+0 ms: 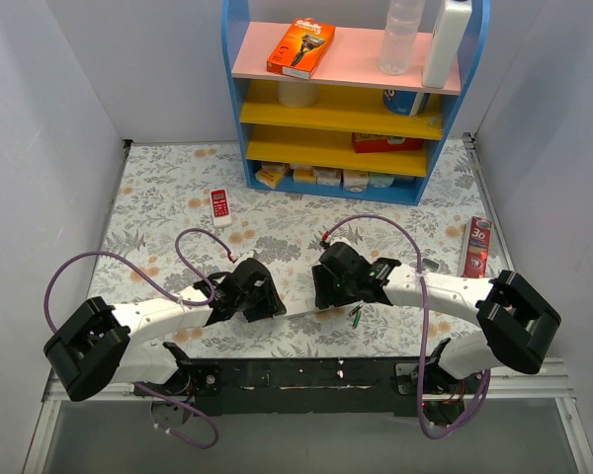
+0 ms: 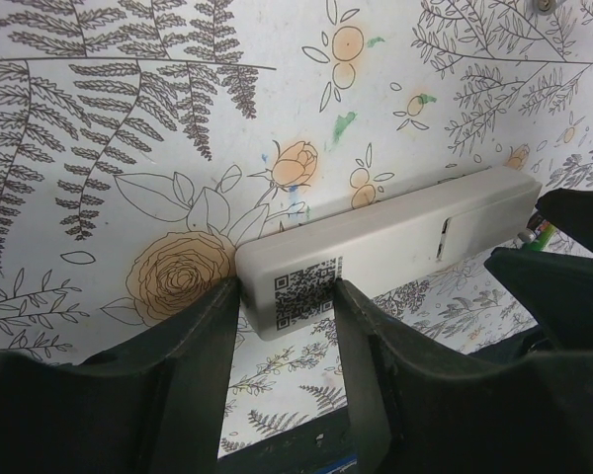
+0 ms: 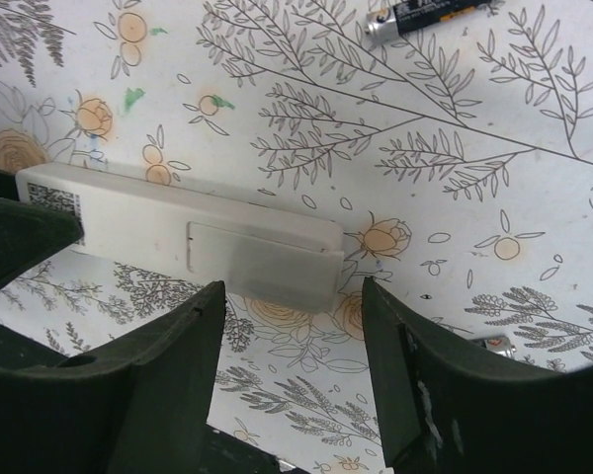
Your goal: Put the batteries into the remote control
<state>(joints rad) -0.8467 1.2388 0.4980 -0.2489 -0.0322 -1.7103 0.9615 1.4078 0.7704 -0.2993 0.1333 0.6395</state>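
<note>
The white remote control (image 1: 298,312) lies back-up between my two grippers. Its QR-code end (image 2: 306,291) sits between the left gripper's (image 2: 285,288) fingers, which press on both of its sides. In the right wrist view the remote (image 3: 158,222) shows its battery cover (image 3: 277,272), flush with the end. My right gripper (image 3: 292,291) is open, its fingers spread just short of that end. A green battery (image 1: 357,316) lies just right of the remote. A dark battery (image 3: 425,15) lies farther off, and another battery's silver tip (image 3: 494,344) peeks out by the right finger.
A short red-and-white remote (image 1: 219,204) lies at the back left. The blue and yellow shelf (image 1: 346,99) stands at the back. A red box (image 1: 476,247) rests at the right edge. Grey walls close in both sides.
</note>
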